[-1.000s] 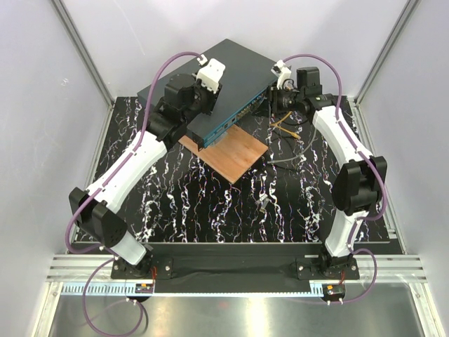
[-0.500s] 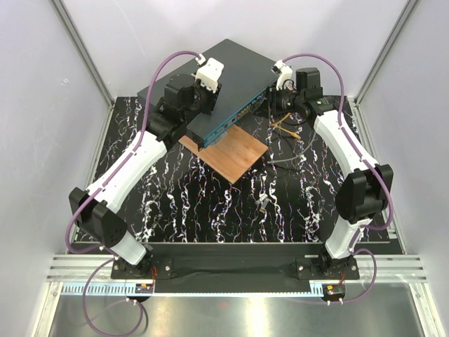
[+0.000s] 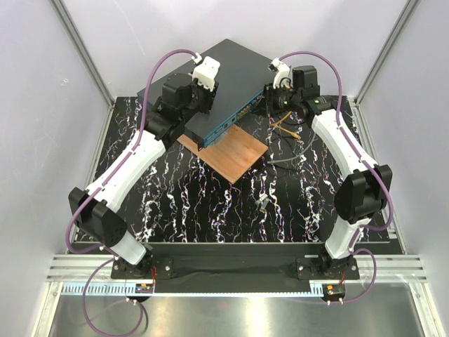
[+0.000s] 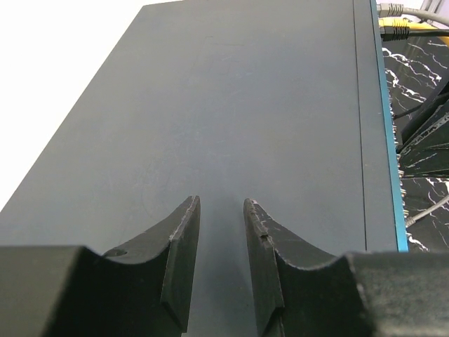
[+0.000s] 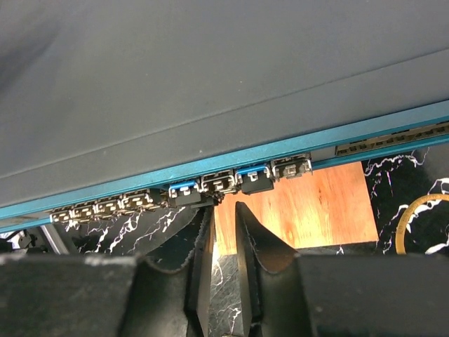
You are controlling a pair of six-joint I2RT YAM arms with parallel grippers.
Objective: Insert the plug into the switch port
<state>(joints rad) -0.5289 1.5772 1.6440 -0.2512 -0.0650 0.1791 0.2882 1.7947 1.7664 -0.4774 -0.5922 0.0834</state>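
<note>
The plug (image 3: 263, 204) shows in the right wrist view, as a dark insert with a blue tab. It sits in a socket in the switch's front face. It is very near the right gripper's fingertips and sits between neither pair of jaws.

The switch (image 3: 235, 70) is a large flat rectangular box with a dark grey-teal top. Its thin, brighter teal front face (image 5: 309, 144) carries a row of small sockets (image 5: 105, 207), two of which hold dark inserts with blue tabs. It sits at the far side of the mat, with its front edge over the far part of the board.

The left gripper (image 4: 219, 207) hangs low over the near-left part of the switch's top. Its black fingers (image 4: 179, 246) are parted by a narrow gap with nothing between them, and only bare dark top shows through.

The right gripper (image 5: 223, 210) points at the front face from just below the middle sockets. Its fingertips are very near them (whether they touch cannot be told). Its jaws stand only slightly apart and grip nothing, and board and mat show through the slit.

Yellow cables (image 3: 284, 125) and a long grey cable (image 4: 414, 10) lie by the switch's right end.
</note>
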